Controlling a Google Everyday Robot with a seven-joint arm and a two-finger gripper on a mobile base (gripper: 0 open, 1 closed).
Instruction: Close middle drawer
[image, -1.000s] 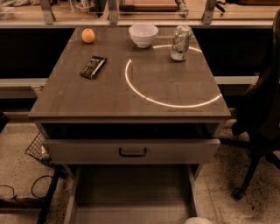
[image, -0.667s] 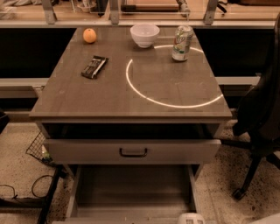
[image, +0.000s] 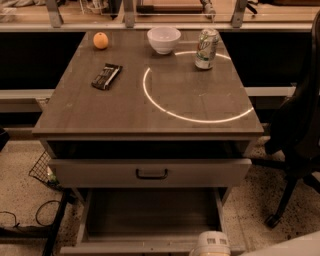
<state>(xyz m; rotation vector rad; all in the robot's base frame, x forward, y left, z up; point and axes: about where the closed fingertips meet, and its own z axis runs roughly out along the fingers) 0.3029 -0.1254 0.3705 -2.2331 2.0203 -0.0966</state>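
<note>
End effector (image: 210, 244) beside middle drawer (image: 150, 215) front (its length runs left to right).

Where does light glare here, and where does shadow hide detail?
Camera view: a bright ring of light glares on the tabletop near the can; shadow fills the gap above the upper drawer; the open middle drawer is dim; the pincer sits at the bottom edge.
</note>
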